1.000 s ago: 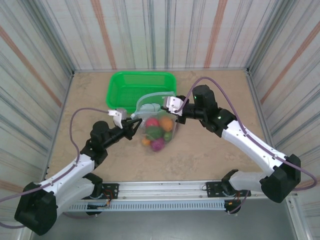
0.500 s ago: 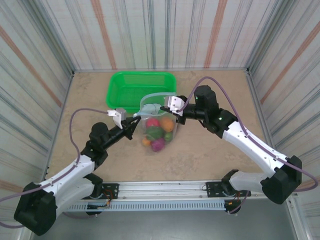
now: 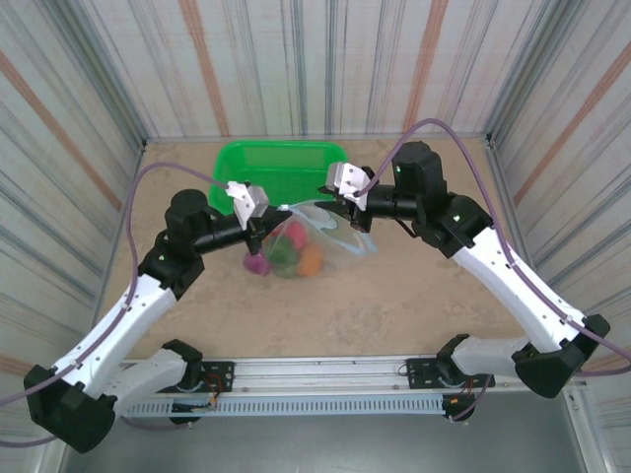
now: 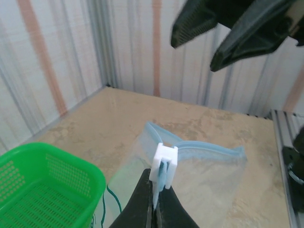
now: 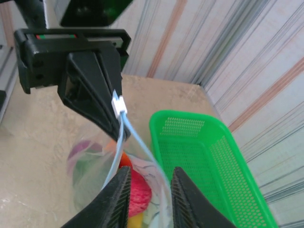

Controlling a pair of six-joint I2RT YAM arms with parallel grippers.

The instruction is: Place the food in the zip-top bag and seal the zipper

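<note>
Zip-top bag (image 3: 340, 236) held by its zipper (image 4: 209, 148) over the desk (image 3: 394, 305); green basket (image 3: 281, 168) just behind.
Left jaws clamped on the zipper's end, just short of the white slider (image 4: 164, 164); right jaws narrowly parted at the bag's mouth, loosened since before; food (image 3: 286, 254) inside; bag now shifted left.

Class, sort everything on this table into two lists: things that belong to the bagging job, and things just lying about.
Job: zip-top bag; food inside it; zipper; white slider, just beyond left gripper's fingertips; right gripper.
Lying about: green basket.
</note>
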